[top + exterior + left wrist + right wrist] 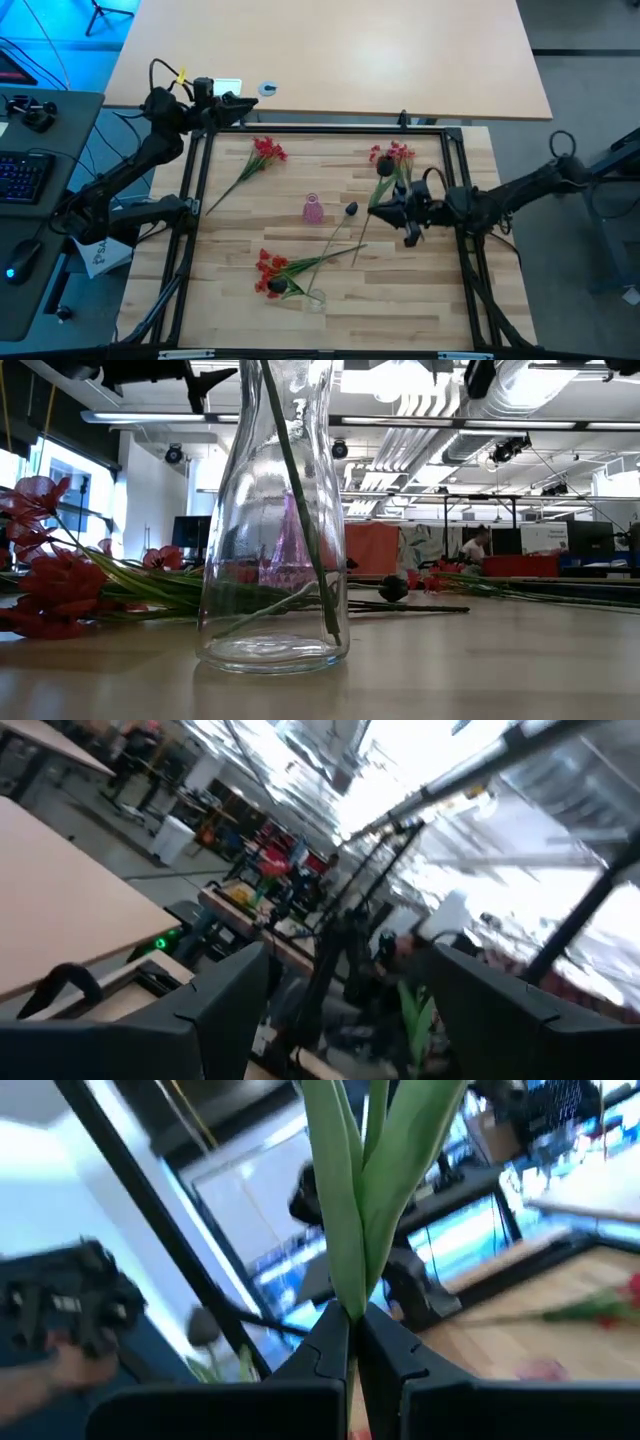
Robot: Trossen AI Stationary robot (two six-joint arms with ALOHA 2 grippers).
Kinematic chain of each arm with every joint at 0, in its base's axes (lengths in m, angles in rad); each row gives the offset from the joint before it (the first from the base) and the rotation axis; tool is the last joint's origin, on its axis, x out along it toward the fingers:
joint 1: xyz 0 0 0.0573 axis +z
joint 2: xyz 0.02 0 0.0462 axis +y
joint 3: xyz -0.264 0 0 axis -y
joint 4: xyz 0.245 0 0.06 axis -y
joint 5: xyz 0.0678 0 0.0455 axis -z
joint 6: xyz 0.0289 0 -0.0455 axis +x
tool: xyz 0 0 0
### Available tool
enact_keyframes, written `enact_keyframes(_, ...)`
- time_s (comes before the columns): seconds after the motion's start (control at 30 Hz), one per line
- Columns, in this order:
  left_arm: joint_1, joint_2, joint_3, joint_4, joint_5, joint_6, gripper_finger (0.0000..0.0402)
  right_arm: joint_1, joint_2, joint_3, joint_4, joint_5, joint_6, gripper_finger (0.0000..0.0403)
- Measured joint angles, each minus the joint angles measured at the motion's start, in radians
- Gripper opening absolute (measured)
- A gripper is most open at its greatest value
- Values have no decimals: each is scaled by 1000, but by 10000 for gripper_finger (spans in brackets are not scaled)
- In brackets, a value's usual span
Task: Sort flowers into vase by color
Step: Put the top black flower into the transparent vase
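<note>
High view shows the right tool (408, 215) over the right part of the pale wooden surface (240, 300), and the right wrist view shows it clenched on the green stalk and leaves of an artificial flower (352, 1200), pinched between the two dark fingers (325, 1345). Which bloom tops that stalk I cannot tell; a dark, near-black bloom (384, 167) and a bunch of small bright-red blossoms (392, 154) both sit just beyond the tool, toward the far right. The left tool (238, 103) waits at the far left corner of the black frame, released and empty.

Other stems lie scattered: one red bunch (267, 150) at far left, another red bunch (270, 272) near the clear glass vase (313, 298) at the near edge, a dark bloom (351, 209) mid-surface beside a small pink vase (312, 210).

Such stems look light and springy, the heads likely to droop and snag. Holding midway along the stalk, as now, seems sensible for threading it into a narrow neck; the glass vase could tip easily.
</note>
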Motion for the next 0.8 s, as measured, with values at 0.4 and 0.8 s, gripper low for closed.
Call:
enact_keyframes(0.4, 1, 0, 0, -1, 264, -13, 260, 220, 393, 323, 98, 231, -173, 0)
enact_keyframes(0.8, 0, 0, 0, 0, 257, -68, 260, 230, 682, 485, 83, 280, -185, 0)
